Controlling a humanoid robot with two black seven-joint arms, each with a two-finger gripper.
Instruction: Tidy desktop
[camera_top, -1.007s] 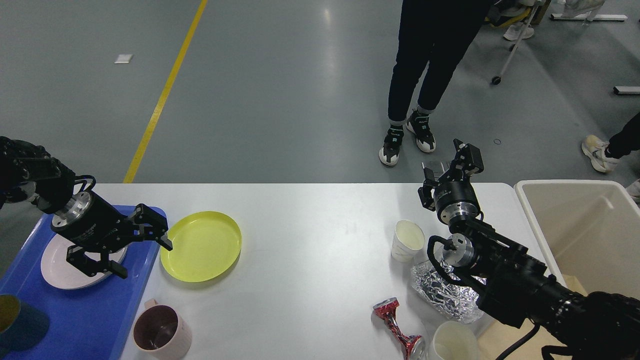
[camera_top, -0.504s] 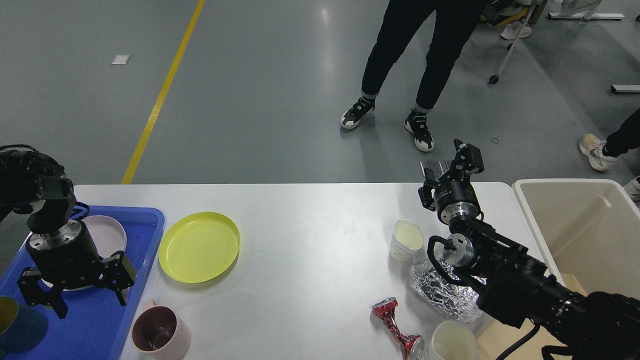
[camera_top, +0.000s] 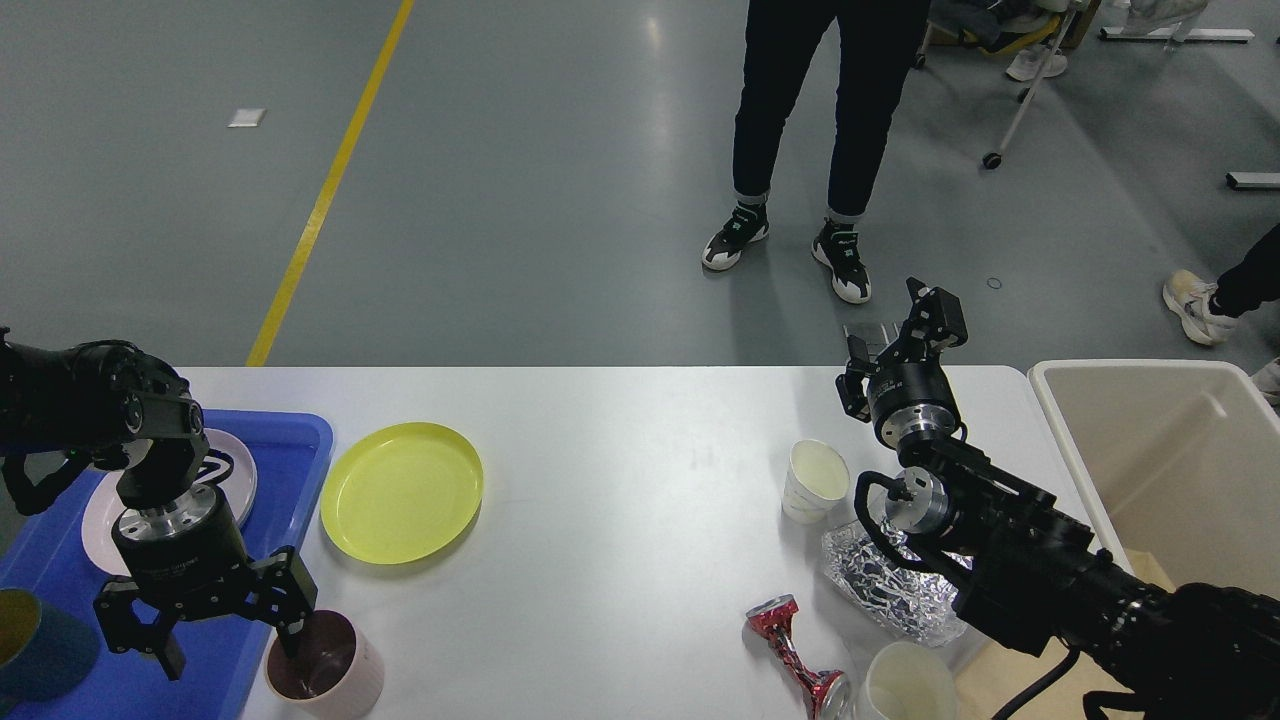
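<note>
The white desktop (camera_top: 620, 500) fills the lower half of the view. My left gripper (camera_top: 228, 640) is open and points down at the front left. One fingertip is over the rim of a pink mug (camera_top: 330, 668), the other over the blue tray (camera_top: 300, 440). A yellow plate (camera_top: 402, 490) lies beside the tray. My right gripper (camera_top: 897, 330) is open and empty above the desktop's far edge. A paper cup (camera_top: 815, 480), crumpled foil (camera_top: 880, 590), a crushed red can (camera_top: 790, 645) and another white cup (camera_top: 910, 685) lie at the right.
The tray holds a pale plate (camera_top: 240, 470) and a dark teal cup (camera_top: 35, 655) at its front. A beige bin (camera_top: 1170, 460) stands off the right end. A person (camera_top: 800, 150) stands beyond the far edge.
My left gripper moved from over the tray's plate toward me and to the right, ending at the pink mug. The right arm has not moved. The person behind shifted their feet.
</note>
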